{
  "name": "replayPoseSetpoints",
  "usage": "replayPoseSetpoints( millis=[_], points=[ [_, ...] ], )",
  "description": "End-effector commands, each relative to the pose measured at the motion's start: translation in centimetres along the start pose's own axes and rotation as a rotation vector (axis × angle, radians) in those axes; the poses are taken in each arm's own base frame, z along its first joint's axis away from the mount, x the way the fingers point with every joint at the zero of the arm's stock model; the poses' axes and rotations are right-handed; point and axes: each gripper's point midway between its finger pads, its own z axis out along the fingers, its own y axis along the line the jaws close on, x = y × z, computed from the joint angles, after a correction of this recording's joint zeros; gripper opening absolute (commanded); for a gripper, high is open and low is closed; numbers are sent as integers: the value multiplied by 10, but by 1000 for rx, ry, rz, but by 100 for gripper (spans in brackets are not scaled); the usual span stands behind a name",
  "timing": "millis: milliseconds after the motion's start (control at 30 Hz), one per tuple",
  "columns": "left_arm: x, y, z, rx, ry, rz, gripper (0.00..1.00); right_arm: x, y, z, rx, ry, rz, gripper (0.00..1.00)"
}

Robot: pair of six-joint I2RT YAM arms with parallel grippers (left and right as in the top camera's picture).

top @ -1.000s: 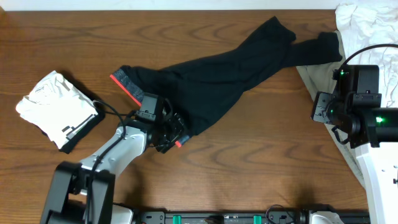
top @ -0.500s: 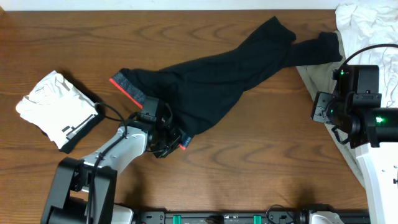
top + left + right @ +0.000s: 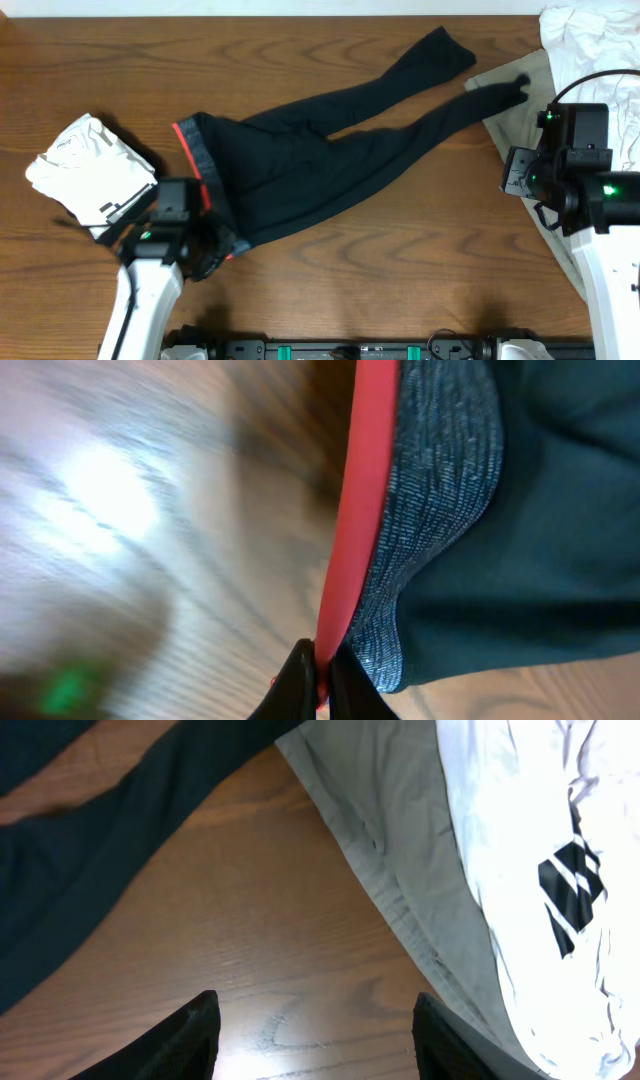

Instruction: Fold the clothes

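The black trousers [image 3: 300, 165] lie stretched diagonally across the table, their two legs reaching toward the far right. The grey waistband [image 3: 440, 490] with its red lining [image 3: 365, 480] is at the near left end. My left gripper [image 3: 320, 665] is shut on the red edge at the waistband's near corner, near the table's front left [image 3: 218, 250]. My right gripper [image 3: 315, 1030] stands open over bare wood at the right. One black trouser leg [image 3: 90, 850] runs past its far left. Nothing is between its fingers.
A folded white garment [image 3: 90, 175] lies at the left, close to my left arm. A beige garment [image 3: 520, 120] and a crumpled white one [image 3: 590, 40] are heaped at the right edge, partly under my right arm [image 3: 570, 170].
My left gripper has shut on the waistband corner and pulled back to the front left. The trousers have been dragged left and straightened out. The right arm has stayed in place.
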Motion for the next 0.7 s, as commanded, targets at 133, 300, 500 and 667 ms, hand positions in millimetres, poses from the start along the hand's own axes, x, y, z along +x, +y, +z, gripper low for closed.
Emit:
replayPoseSetpoints(
  millis=[133, 300, 500, 667],
  points=[
    [-2, 38, -13, -97, -22, 10, 6, 16, -8, 49, 65, 172, 21, 57],
    [-4, 65, -17, -208, -34, -22, 6, 28, -13, 88, 45, 307, 75, 42],
    [-4, 56, -16, -154, -20, -25, 6, 6, 20, 114, -157, 254, 32, 46],
    [-8, 52, -15, -140, -37, -22, 6, -35, 29, 124, -195, 93, 67, 49]
  ],
)
